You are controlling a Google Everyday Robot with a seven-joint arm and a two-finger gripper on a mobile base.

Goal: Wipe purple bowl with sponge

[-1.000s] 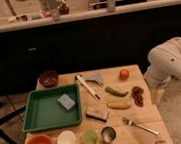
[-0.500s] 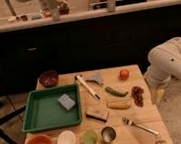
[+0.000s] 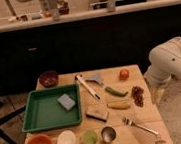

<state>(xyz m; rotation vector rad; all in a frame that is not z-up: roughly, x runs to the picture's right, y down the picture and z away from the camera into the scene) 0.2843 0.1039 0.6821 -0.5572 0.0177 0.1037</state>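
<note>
Holding the arm [image 3: 171, 62] folded beside the tabletop's [image 3: 67, 80] right edge, elbow bent, forearm angling down; carrying the gripper in view there, jaws released, grasping nothing. Resting in the green tray [image 3: 49, 91]: the sponge [image 3: 66, 101]; sitting just behind the tray: the purple bowl [image 3: 48, 78].

Single camera, raised above near side of counter [image 3: 138, 82], tilted down, facing forward across it toward dark wall and pale ledge [image 3: 125, 7] behind. Middle distance: almost whole counter top fits in frame, near edge cut at bottom, floor visible at both sides. White arm [image 3: 171, 62] shows at right edge; tool is inside frame. Only one view, so no shared part.
</note>
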